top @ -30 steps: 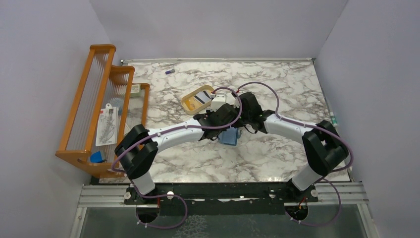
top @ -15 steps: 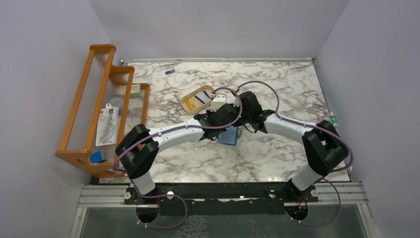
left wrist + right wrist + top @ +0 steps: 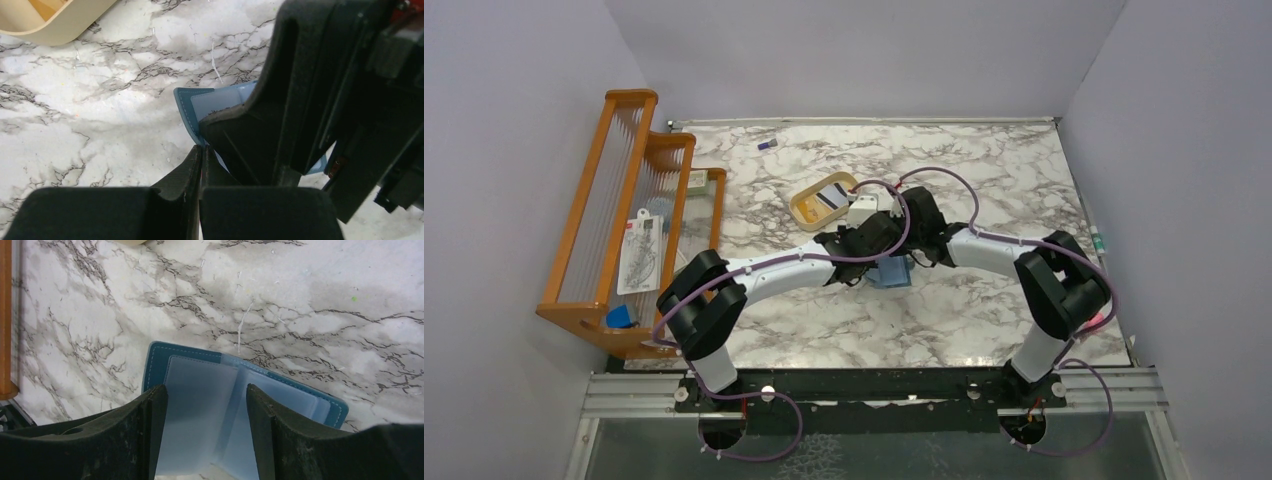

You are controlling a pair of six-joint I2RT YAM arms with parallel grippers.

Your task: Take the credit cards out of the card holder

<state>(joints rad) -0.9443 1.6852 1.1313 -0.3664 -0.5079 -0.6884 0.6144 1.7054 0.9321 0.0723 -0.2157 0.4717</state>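
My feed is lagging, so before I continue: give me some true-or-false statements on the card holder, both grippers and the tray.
1. The open card holder is held above the table. True.
2. The left gripper is wide open. False: its jaws are shut.
3. The right gripper has its fingers apart over the holder's pale pockets. True.
4. The tan tray is empty. False: credit cards lie in it.
5. The holder sits inside the tray. False: it is held above the marble, apart from the tray.

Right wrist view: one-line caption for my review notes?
Right gripper, jaws apart, poised over the open teal card holder held by the left gripper above the marble table.
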